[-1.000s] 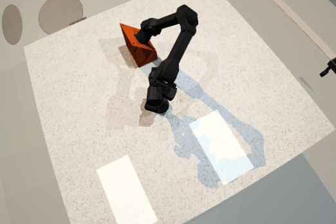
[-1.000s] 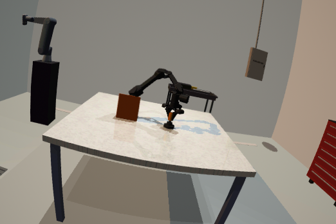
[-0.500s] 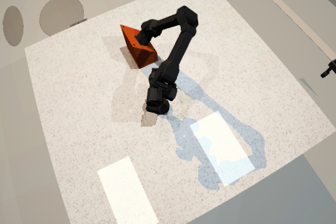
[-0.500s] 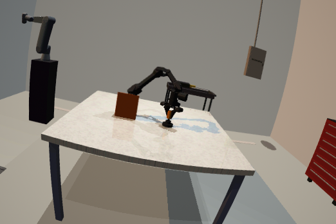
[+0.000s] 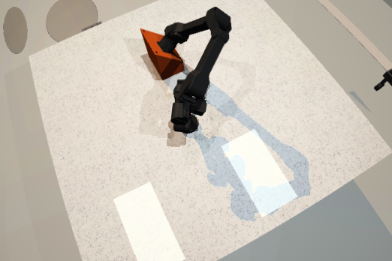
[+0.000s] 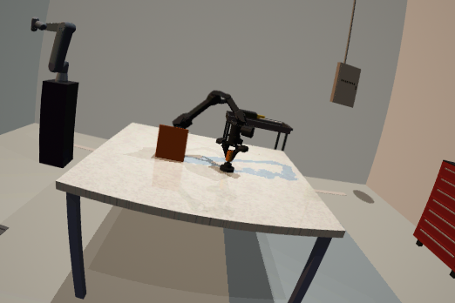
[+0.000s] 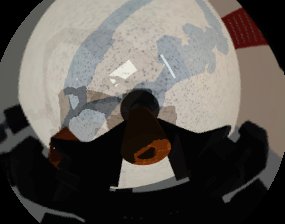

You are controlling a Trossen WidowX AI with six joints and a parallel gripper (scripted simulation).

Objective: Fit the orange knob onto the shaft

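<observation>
The orange knob is between the fingers of my gripper, which is shut on it. In the exterior view the knob looks slightly tilted, its lower end at or just above the top of the dark shaft. The round dark pedestal stands on the table below, and the knob is not down on it. In the wrist view the knob's near end shows a dark opening, and its far end covers the shaft. The shaft's flat side is hidden. In the top view the arm hides knob and pedestal.
An orange wedge-shaped block stands on the speckled table by the arm's base. Two bright light patches lie on the table in the top view. A red drawer cabinet stands beyond the table.
</observation>
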